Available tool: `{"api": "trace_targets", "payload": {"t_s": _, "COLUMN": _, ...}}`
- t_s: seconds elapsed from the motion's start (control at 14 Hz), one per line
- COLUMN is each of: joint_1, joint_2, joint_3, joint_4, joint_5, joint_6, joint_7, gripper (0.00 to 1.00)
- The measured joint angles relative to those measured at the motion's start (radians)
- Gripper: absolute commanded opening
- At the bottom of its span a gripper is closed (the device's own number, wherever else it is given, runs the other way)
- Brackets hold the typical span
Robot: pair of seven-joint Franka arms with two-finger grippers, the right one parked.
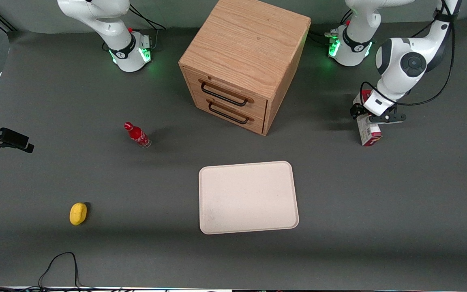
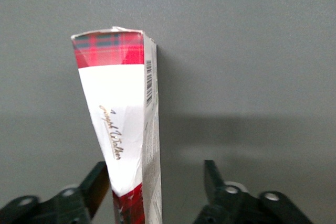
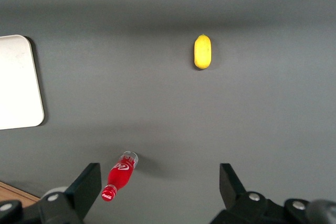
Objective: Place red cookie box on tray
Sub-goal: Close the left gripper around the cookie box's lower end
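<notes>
L gripper (image 1: 366, 117) is hanging low over the table near the working arm's end, right at the top of the red cookie box (image 1: 368, 132). Box is standing on edge on the gray table (image 1: 379, 202), leaning a bit, not flat. In the wrist view the box (image 2: 123, 129) is sitting between the two black fingers (image 2: 97, 184); one finger is touching or nearly touching the box's whitish face, the other is standing off w/ a clear gap of bare table between it and the box's narrow barcode side. So jaws are apart, not clamped on anything yet. Box is showing a red tartan band at its end, white middle w/ gold script, red again down by the fingers.

Tray (image 1: 248, 197) is lying flat approx mid-table, nearer the front cam than the box and well apart from it, nothing on it. Wooden cabinet (image 1: 245, 61) w/ two drawers is standing farther from the cam than the tray, drawers closed, dark handles facing the tray. Box is sitting beside the cabinet, toward the working arm's end.

Small red soda bottle (image 1: 137, 135) is standing toward the parked arm's end, beside the cabinet. Yellow lemon-like obj (image 1: 78, 213) is lying nearer the cam than the bottle, well apart from the tray. Black cable (image 1: 61, 263) is looping on the table at the near edge.
</notes>
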Motion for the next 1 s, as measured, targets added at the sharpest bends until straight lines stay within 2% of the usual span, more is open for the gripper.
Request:
{"api": "trace_targets", "payload": {"t_s": 0.07, "joint_1": 0.0, "joint_2": 0.003, "joint_3": 0.0, "joint_4": 0.0, "joint_5": 0.0, "joint_6": 0.0, "joint_7": 0.0, "gripper": 0.0}}
{"api": "trace_targets", "payload": {"t_s": 0.64, "joint_1": 0.003, "joint_2": 0.009, "joint_3": 0.003, "joint_4": 0.011, "joint_5": 0.004, "joint_6": -0.028, "joint_7": 0.002, "gripper": 0.0}}
{"api": "trace_targets", "payload": {"t_s": 1.0, "joint_1": 0.003, "joint_2": -0.028, "joint_3": 0.002, "joint_4": 0.163, "joint_5": 0.004, "joint_6": -0.29, "joint_7": 0.002, "gripper": 0.0}}
